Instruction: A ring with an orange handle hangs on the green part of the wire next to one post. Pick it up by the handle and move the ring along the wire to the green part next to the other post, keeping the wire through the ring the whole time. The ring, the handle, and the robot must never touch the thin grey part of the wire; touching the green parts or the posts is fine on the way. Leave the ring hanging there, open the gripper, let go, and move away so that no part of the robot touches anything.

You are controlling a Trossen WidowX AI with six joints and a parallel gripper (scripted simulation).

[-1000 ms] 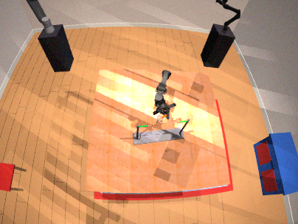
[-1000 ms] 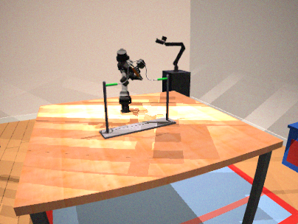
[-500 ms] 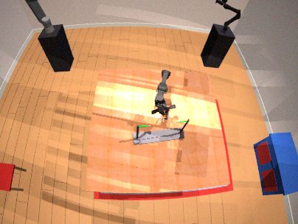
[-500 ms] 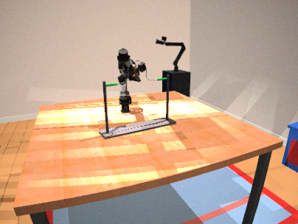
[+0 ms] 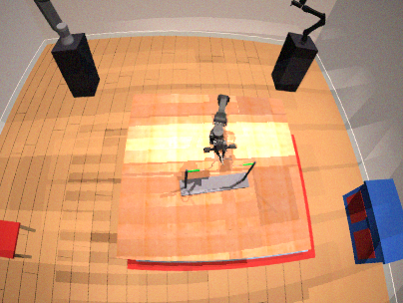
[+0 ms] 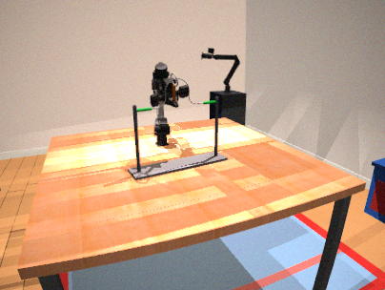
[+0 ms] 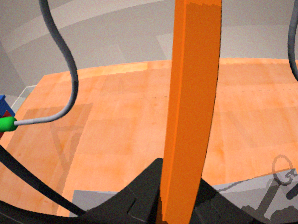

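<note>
My gripper (image 5: pixel 221 155) (image 7: pixel 168 167) is shut on the orange handle (image 7: pixel 195 90) (image 6: pixel 173 93), which stands upright in the wrist view. The ring is outside the wrist view and cannot be made out in the top and exterior views, so whether the wire passes through it cannot be told. The thin grey wire (image 7: pixel 75 85) shows on both sides of the handle, apart from it in that view. The right green part (image 5: pixel 248 163) (image 6: pixel 210 102) (image 7: pixel 7 124) and left green part (image 5: pixel 193 170) (image 6: pixel 144 110) sit by their posts. In the top view, the gripper is behind the wire's span, between the posts.
The right post (image 5: pixel 248 173) (image 6: pixel 216 129) and left post (image 5: pixel 187 179) (image 6: pixel 136 138) rise from a grey base (image 5: pixel 214 185) (image 6: pixel 181 164) on the wooden table (image 5: pixel 209 224) (image 6: pixel 143 200). Two black pedestals (image 5: pixel 77 67) (image 5: pixel 294 62) stand behind the table. A blue bin (image 5: pixel 384 214) is at the right.
</note>
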